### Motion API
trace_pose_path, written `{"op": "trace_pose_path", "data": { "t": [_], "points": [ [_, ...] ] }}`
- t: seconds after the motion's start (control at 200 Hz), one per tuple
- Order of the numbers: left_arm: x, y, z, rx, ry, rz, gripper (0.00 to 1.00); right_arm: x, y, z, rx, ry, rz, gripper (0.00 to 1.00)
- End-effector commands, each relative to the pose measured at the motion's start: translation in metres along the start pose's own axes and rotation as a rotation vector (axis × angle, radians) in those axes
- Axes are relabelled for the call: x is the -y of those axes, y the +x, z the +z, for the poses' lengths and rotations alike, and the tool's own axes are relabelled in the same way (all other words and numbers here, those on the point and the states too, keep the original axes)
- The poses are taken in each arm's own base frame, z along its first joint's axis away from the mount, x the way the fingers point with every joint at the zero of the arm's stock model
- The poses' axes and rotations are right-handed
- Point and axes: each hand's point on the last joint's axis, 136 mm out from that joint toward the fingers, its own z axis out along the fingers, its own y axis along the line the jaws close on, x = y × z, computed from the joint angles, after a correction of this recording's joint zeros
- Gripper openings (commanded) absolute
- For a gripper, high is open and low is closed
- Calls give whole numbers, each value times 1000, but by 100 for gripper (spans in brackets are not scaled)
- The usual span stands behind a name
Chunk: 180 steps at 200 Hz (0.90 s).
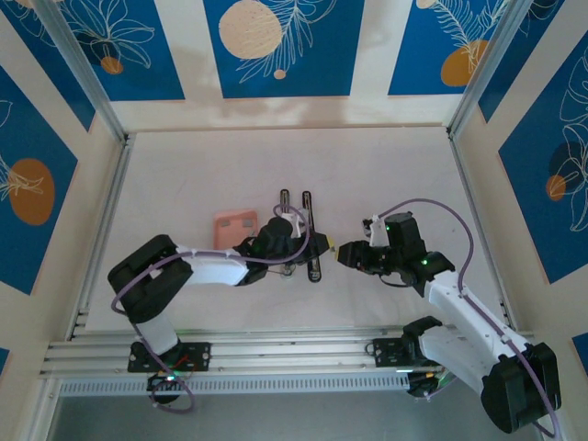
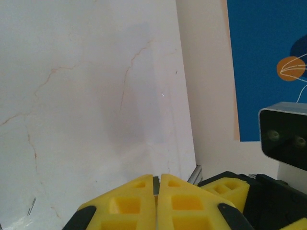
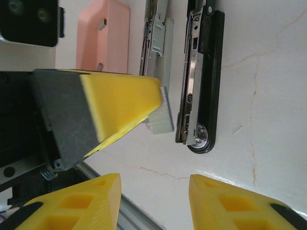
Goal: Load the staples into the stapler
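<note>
Currently, the left tool [image 2: 157, 182] is clenching the staples [image 3: 160, 117] just beside the stapler [image 3: 205, 81] while the right tool [image 3: 154, 186] is hanging released, so the unheld stapler is probably risking sliding.

Bright metal and glossy black plastic stapler [image 3: 204, 72], matt plastic tray [image 3: 103, 38], ribbed grey metal staples [image 3: 161, 116]

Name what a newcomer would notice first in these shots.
The left gripper catches the eye first: its yellow fingers are shut on a ribbed grey strip of staples, held right beside the staplers. Two staplers lie mid-table, side by side. The right gripper hangs open just to their right, and a pink tray sits on the staplers' left.
</note>
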Motion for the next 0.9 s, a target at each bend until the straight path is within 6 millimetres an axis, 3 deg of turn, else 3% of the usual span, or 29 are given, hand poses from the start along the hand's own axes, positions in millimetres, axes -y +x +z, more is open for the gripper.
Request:
{"op": "trace_pose_path", "data": {
  "t": [0.0,0.56,0.895],
  "points": [
    [17,1,0,3,94,-37,8,-4,3,-5,4,-7,-95,42],
    [16,9,-1,-44,83,-165,9,3,-5,4,-2,92,-308,41],
    [18,10,-1,-56,88,-201,9,-11,-20,9,43,33,-392,41]
  ]
}}
